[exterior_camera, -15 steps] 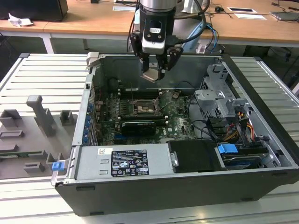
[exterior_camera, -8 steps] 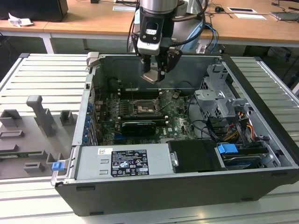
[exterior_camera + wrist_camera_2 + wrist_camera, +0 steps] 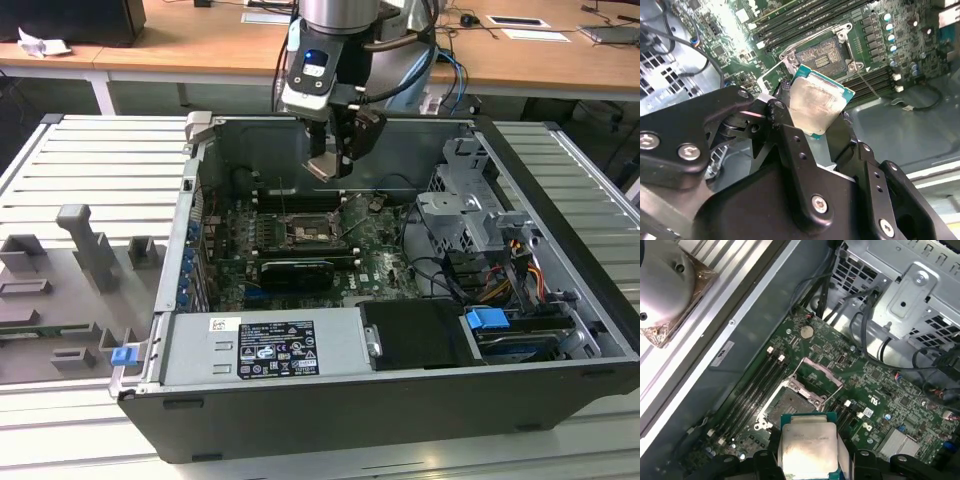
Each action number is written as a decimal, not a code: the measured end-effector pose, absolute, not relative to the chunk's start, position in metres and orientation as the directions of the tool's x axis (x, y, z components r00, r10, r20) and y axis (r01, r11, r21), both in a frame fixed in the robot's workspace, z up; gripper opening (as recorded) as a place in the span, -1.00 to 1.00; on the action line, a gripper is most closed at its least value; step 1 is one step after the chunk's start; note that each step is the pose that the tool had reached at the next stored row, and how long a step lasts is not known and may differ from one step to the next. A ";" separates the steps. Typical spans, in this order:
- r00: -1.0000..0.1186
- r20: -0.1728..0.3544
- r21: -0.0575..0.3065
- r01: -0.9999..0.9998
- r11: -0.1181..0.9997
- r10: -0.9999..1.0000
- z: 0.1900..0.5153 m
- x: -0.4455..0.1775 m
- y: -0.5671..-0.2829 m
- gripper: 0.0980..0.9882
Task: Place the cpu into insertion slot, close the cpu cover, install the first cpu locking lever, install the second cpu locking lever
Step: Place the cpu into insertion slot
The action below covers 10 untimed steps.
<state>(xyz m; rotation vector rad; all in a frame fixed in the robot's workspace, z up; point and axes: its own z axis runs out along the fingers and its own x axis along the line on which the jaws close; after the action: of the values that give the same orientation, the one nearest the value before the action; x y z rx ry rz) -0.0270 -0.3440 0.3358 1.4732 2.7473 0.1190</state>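
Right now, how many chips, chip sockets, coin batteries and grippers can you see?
chip: 1
socket: 1
coin battery: 1
gripper: 1
total: 4

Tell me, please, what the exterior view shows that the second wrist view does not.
The exterior view takes in the open computer case, its labelled power supply and the ribbed table. The second wrist view adds the black fingers pinching the chip by its edges. Both show the claw holding the chip above the socket on the green board.
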 end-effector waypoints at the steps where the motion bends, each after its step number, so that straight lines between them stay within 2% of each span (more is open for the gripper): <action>1: -0.541 0.017 0.078 0.839 0.538 0.841 0.335 -0.027 -0.344 -0.03; 10: -0.390 0.017 0.078 0.918 0.388 0.921 0.326 -0.028 -0.344 -0.03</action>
<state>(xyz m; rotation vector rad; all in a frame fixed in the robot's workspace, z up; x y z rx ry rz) -0.0279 -0.3439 0.3264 1.7183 2.5929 0.1151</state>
